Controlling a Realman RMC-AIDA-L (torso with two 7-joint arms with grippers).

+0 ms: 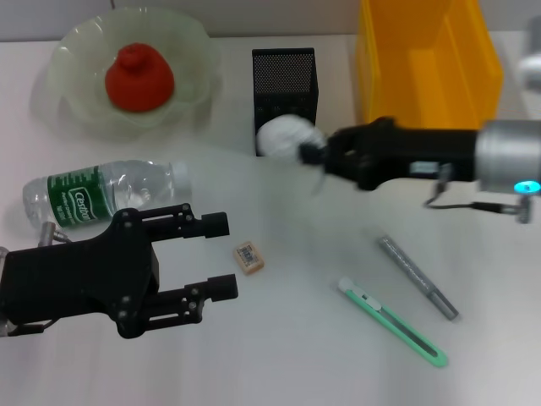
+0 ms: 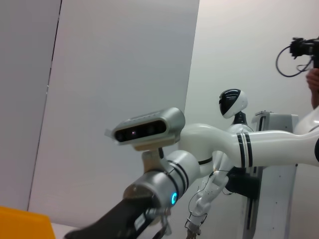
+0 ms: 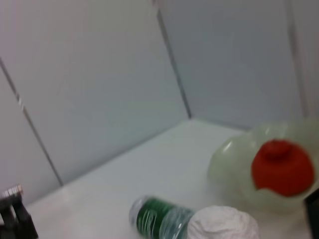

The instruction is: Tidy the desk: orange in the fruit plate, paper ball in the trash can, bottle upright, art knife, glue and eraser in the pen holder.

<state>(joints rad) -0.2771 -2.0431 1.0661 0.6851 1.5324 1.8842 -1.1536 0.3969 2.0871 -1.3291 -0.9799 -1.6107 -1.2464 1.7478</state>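
The right gripper has its jaws closed on the paper ball, just before the pen holder.

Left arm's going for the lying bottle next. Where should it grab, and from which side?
Grip the clear plastic bottle with the green label across its labelled middle, coming from above. It lies flat on the white desk, cap toward the black mesh cup. The open left end effector hovers just in front of it.

A robotics lab is indicated. A white table is enclosed by plain grey wall panels, and a second white robot is seen beyond.
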